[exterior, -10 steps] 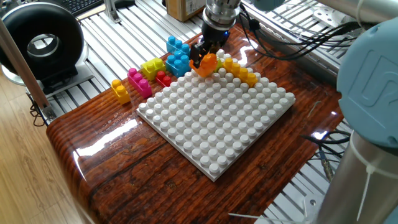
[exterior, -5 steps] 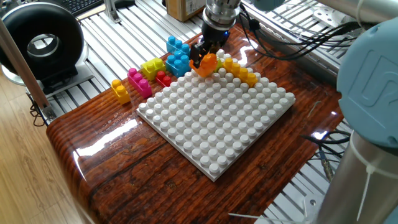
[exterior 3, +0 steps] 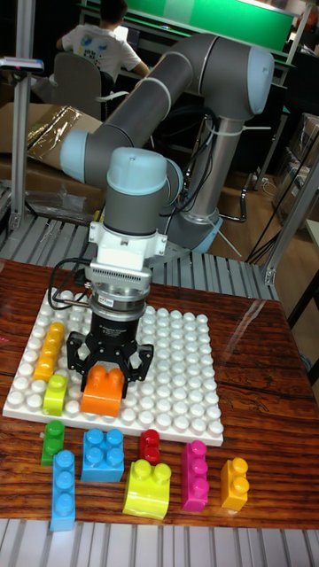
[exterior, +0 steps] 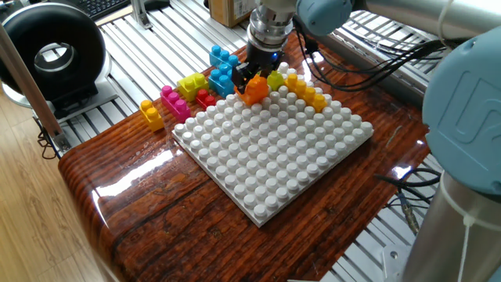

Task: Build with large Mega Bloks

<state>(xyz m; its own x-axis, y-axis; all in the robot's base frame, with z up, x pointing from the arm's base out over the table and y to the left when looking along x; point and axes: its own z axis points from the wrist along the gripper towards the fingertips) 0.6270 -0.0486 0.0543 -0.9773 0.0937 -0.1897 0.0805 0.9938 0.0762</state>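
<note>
My gripper (exterior: 252, 77) (exterior 3: 108, 372) is shut on an orange Mega Blok (exterior: 254, 89) (exterior 3: 104, 391), holding it down at the studs of the white baseplate (exterior: 274, 149) (exterior 3: 177, 363) near its edge. On the plate beside it sit a long yellow-orange row (exterior: 305, 90) (exterior 3: 49, 352) and a lime yellow brick (exterior: 275, 78) (exterior 3: 56, 394). Loose on the table by that edge lie blue bricks (exterior: 224, 78) (exterior 3: 104, 454), a lime yellow one (exterior: 192, 84) (exterior 3: 148, 487), a red one (exterior: 206, 98) (exterior 3: 150, 446), a pink one (exterior: 176, 103) (exterior 3: 194, 474), a yellow-orange one (exterior: 152, 114) (exterior 3: 234, 483) and a green one (exterior 3: 53, 440).
A black round device (exterior: 51, 55) stands off the table's left end, with a cardboard box (exterior: 231, 9) behind the arm. Cables (exterior: 352, 55) run along the far side. The arm's grey-blue base (exterior: 470, 157) fills the right. The wooden table's front edge (exterior: 102, 227) is close.
The gripper has carried the orange brick slightly left and lower, onto the plate's edge studs. The baseplate has turned a little.
</note>
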